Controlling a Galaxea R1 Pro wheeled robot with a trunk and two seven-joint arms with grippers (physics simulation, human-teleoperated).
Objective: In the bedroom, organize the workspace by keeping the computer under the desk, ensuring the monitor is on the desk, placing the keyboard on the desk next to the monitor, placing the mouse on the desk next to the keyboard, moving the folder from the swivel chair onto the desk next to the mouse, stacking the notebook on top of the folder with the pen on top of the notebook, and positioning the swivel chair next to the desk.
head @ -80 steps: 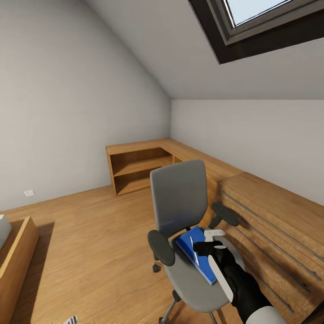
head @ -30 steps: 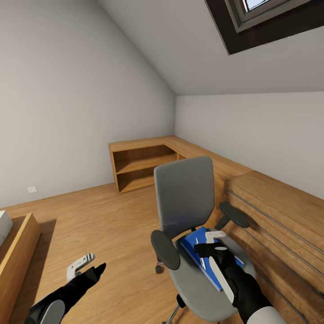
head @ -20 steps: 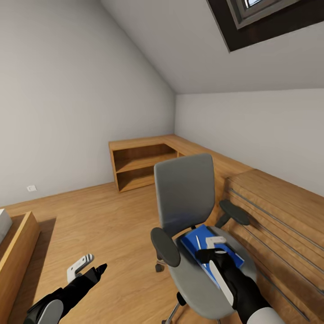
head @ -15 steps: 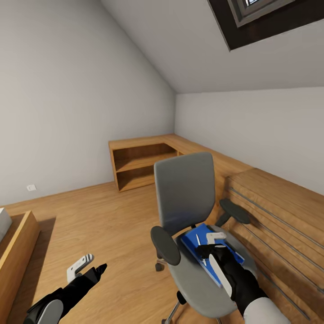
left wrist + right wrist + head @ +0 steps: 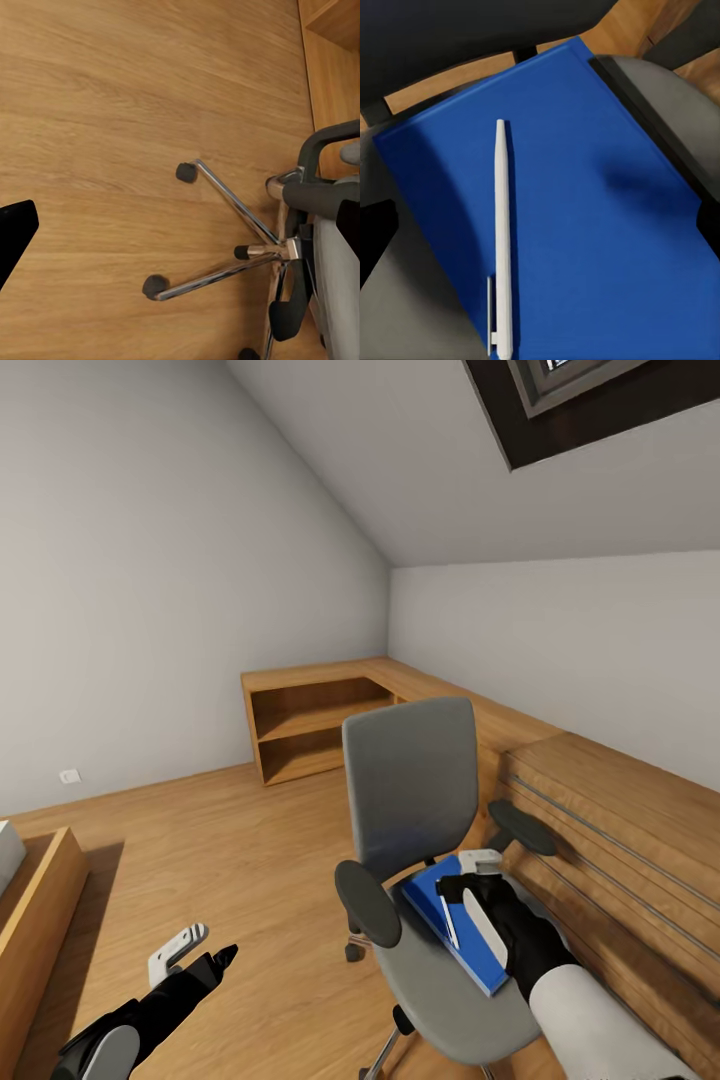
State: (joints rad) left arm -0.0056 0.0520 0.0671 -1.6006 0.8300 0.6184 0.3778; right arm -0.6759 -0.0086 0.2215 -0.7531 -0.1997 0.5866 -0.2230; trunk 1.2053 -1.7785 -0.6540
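We see the swivel chair (image 5: 420, 830) standing on the wooden floor (image 5: 220, 860) just beside the light wooden drawer chest (image 5: 620, 840), with a flat blue book (image 5: 577, 202), folder or notebook we cannot tell, lying on its seat between the armrests, and the white pen (image 5: 501, 240) resting on the blue cover along one long edge. Our right gripper (image 5: 470, 875) hovers above the blue book near the pen with its fingers spread and holding nothing. Our left gripper (image 5: 190, 950) hangs over bare floor well apart from the chair, fingers parted.
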